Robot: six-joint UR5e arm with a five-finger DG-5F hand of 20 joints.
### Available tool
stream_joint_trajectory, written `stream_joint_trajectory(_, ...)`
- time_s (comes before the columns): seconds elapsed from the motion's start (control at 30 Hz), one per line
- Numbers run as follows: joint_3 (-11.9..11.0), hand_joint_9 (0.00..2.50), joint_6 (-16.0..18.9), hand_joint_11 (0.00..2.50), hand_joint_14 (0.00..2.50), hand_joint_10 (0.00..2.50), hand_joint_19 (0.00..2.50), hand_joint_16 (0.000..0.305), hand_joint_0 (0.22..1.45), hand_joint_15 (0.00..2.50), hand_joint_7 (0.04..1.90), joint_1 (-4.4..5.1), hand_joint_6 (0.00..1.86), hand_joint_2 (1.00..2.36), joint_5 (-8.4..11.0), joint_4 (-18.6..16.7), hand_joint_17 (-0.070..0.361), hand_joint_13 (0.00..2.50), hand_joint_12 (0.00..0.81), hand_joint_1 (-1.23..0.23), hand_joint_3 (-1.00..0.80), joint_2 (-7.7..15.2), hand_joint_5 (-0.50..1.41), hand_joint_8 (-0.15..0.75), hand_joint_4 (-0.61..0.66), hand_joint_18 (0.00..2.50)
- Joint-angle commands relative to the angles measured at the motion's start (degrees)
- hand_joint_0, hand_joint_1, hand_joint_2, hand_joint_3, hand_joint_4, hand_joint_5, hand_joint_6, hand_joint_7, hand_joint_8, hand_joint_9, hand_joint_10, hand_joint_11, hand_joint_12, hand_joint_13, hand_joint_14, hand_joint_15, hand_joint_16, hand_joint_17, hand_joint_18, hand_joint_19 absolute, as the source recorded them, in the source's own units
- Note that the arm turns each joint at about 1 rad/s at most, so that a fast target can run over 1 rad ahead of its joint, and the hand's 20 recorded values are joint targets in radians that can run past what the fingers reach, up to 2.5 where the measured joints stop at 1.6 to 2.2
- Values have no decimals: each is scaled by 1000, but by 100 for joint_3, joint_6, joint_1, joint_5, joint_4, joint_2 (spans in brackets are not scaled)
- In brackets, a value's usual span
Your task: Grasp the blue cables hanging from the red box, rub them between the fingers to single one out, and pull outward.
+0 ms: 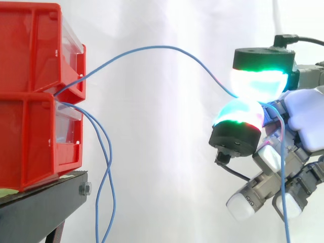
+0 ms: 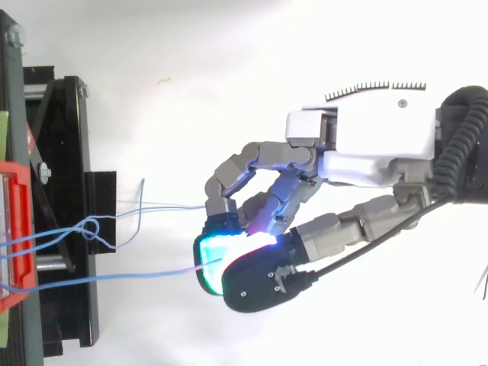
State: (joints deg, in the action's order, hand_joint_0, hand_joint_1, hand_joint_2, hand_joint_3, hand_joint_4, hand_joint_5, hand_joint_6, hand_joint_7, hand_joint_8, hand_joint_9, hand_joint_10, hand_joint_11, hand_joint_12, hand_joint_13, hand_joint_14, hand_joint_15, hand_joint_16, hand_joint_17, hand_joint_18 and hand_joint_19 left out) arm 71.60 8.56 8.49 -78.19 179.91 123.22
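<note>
Blue cable (image 1: 167, 47), singled out, pinched between pads (image 1: 255, 83) of hand (image 2: 366, 152), arcs slack from red box (image 1: 30, 50); other cables (image 1: 108, 169) hang free; outward pull unfinished.

Here was the robot hand (image 2: 381, 145): a smooth white shell over the palm, with a row of fine black comb marks (image 2: 357, 92) along one edge. Its finger links (image 2: 347, 229) were blocky grey metal. The thick pads (image 1: 255, 83) glowed cyan, green and white with touches of magenta, backed by round black caps (image 2: 259, 288).
</note>
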Motion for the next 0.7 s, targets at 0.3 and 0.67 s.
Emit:
stream_joint_trajectory(0.3,3,1033,-161,346,5,8,213,74,521,181,1105,21,852,1327,-3,-52,166,666,495,-792,-59,0,-48,440,-97,796)
stream_joint_trajectory(0.67,12,1038,-161,347,5,8,219,73,523,182,1105,21,853,1324,5,-52,164,672,489,-792,-62,0,-49,440,-92,795)
